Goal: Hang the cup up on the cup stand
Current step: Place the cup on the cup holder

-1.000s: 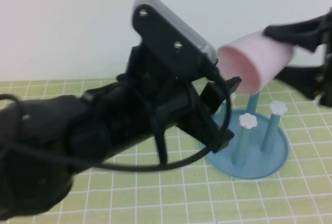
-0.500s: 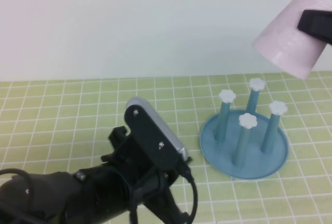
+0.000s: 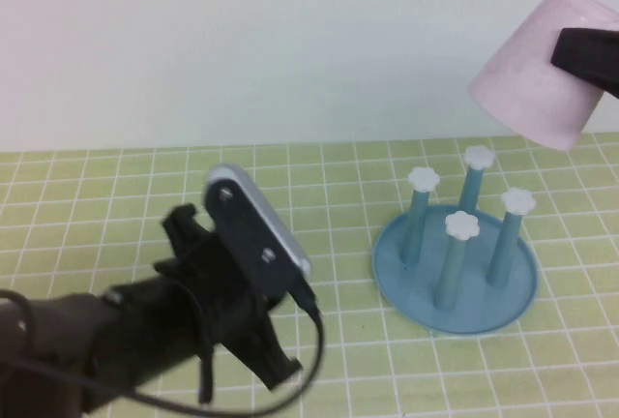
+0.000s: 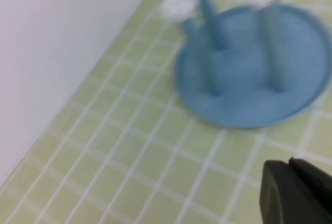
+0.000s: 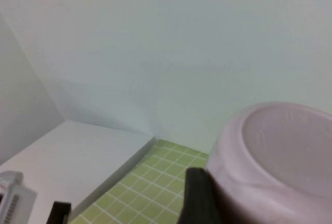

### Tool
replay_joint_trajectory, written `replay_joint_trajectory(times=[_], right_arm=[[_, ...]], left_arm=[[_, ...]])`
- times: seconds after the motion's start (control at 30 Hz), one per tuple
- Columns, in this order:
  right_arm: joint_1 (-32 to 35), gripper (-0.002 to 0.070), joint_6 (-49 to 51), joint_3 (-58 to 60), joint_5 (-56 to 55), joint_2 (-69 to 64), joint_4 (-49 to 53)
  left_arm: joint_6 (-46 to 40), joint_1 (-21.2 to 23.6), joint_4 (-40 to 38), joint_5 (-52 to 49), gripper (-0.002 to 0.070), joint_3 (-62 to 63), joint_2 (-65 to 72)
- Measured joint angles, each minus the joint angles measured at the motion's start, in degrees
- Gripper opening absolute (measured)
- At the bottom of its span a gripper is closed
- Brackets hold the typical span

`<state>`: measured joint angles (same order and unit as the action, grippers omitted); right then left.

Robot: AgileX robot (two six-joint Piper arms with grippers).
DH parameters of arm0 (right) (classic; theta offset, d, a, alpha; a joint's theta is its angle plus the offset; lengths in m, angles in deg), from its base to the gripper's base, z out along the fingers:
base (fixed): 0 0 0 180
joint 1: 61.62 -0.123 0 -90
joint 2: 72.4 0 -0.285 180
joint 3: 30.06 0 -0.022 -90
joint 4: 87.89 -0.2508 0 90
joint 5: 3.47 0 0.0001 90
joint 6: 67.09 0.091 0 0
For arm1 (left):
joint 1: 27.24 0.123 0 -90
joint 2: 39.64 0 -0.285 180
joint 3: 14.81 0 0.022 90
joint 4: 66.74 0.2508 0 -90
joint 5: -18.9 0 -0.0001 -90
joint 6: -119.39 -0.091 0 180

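Observation:
The pale pink cup (image 3: 530, 72) hangs in the air at the upper right, tilted with its mouth down and to the left, above and just right of the cup stand. My right gripper (image 3: 586, 54) is shut on the cup near its base, at the frame's right edge. In the right wrist view the cup's base (image 5: 282, 149) fills the corner beside one black finger (image 5: 198, 198). The blue cup stand (image 3: 503, 297), with four white-capped pegs, stands on the mat; all pegs are bare. It also shows in the left wrist view (image 4: 244, 99). My left gripper (image 3: 273, 352) is low at the front left, well clear of the stand.
A green gridded mat (image 3: 116, 205) covers the table up to a white wall (image 3: 242, 41). The left arm's bulk and its wrist camera housing (image 3: 256, 234) fill the front left. Open mat lies between the left arm and the stand.
The left arm has drawn back from the cup, down to the front left. The right gripper has carried the cup up and right and turned its mouth downward.

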<state>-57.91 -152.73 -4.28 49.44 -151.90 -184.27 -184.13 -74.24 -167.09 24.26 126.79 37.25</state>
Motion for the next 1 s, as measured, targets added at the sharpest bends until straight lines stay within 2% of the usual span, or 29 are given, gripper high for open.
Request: replay_joint_trajectory(times=[0.1,0.27,0.4,0.47,0.6,0.7,0.9,1.0], right_arm=[[0.0,0.0514,-0.3,0.0,0.4,0.0,0.0],[0.0,0.0514,-1.2,0.0,1.1,0.0,0.0],[-0.7,0.0514,-4.7,0.0,1.5,0.0,0.0],[-1.9,0.0514,-6.6,0.0,0.2,0.0,0.0],[-5.4,0.0513,-10.1,0.0,-5.7,0.1,0.0],[-8.1,0.0513,-13.8,0.0,-10.7,0.1,0.0],[-16.1,0.0513,-23.2,0.0,-20.9,-0.1,-0.1],[-20.1,0.0513,-26.9,0.0,-28.3,-0.8,-0.4]], left_arm=[[0.4,5.9,0.0,-3.2,-0.0001,0.0,0.0],[6.8,17.6,0.0,-12.5,-0.0001,0.0,0.0],[14.9,26.1,0.3,-20.4,-0.0001,0.0,0.0],[21.6,30.3,2.4,-24.6,-0.0001,0.0,-0.1],[34.8,38.4,15.2,-35.8,-0.0001,0.0,-0.1],[39.4,44.1,21.2,-42.9,-0.0001,0.0,-0.1],[45.6,54.9,19.6,-50.8,-0.0001,0.5,-1.3],[49.2,58.7,18.7,-53.3,-0.0001,1.6,-3.6]])
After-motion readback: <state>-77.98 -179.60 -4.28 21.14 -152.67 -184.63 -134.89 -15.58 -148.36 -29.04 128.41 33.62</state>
